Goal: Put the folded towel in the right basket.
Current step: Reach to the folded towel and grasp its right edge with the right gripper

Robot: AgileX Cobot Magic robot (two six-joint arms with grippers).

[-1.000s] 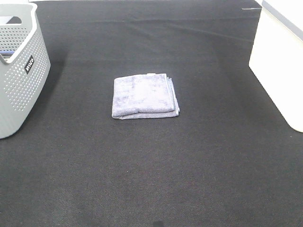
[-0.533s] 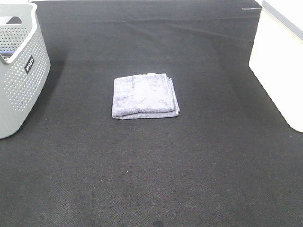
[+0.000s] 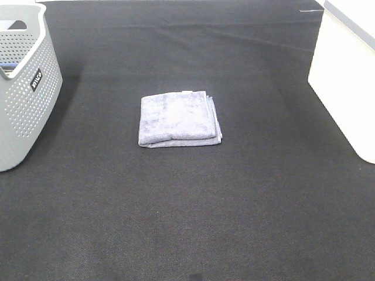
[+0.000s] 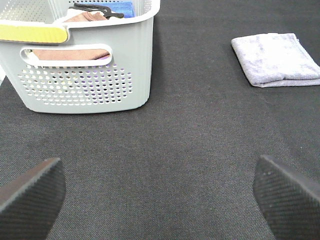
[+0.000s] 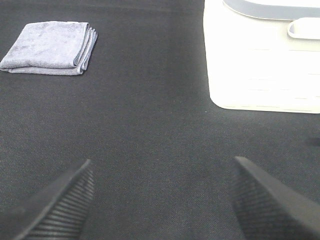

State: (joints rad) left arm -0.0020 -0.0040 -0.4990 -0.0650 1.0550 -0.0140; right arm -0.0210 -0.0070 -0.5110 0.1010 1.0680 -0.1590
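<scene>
Exterior high view shows nothing moved over the last second: the folded towel point(image 3: 180, 118) lies exactly where it lay, flat on the black mat point(image 3: 187, 222) near the middle, well apart from both containers, and neither arm has entered this view. That suggests the task is at its very start, with the reach for the towel not yet begun. The left gripper point(image 4: 160, 197) hangs above bare mat with its jaws spread wide and nothing between them; the right gripper point(image 5: 165, 200) is likewise wide apart and empty. The right basket point(image 3: 345, 82), white and solid-walled, stands at the right edge of the mat; only its outer wall and a bit of rim show, so what it holds cannot be told. The grey basket point(image 3: 26, 111) at the left edge, perforated, already holds laundry: a brown cloth point(image 4: 75, 52) shows through the handle slot, and a blue cloth point(image 4: 122, 7) lies near the top.
</scene>
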